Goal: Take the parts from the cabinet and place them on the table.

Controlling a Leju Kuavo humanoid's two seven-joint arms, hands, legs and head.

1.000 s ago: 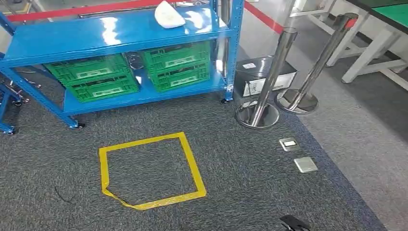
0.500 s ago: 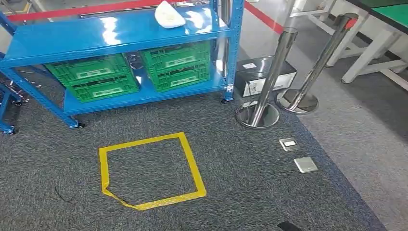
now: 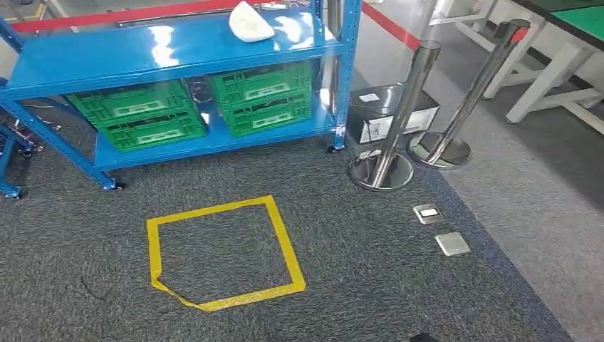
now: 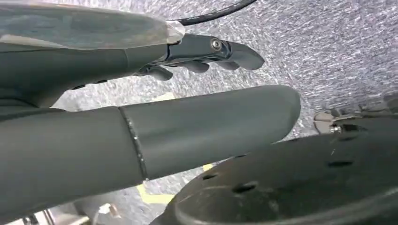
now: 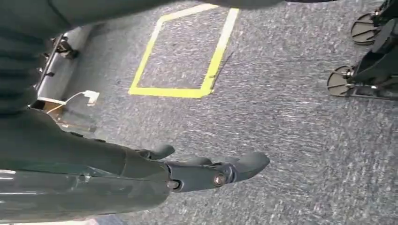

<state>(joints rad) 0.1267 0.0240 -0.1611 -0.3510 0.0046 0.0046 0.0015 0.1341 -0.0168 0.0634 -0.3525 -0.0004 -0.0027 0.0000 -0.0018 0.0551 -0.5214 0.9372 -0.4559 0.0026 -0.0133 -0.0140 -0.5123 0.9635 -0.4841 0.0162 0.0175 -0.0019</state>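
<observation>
Open carpet (image 3: 342, 235) ahead, stanchions (image 3: 399, 121) (right) obstruct

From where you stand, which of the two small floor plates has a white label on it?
The farther floor plate, nearer the steel posts, carries the white label; the nearer plate is plain metal.

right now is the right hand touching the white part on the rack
Apart. The right wrist view shows the right hand hanging empty over grey carpet, while the head view shows the white part up on the blue rack.
</observation>
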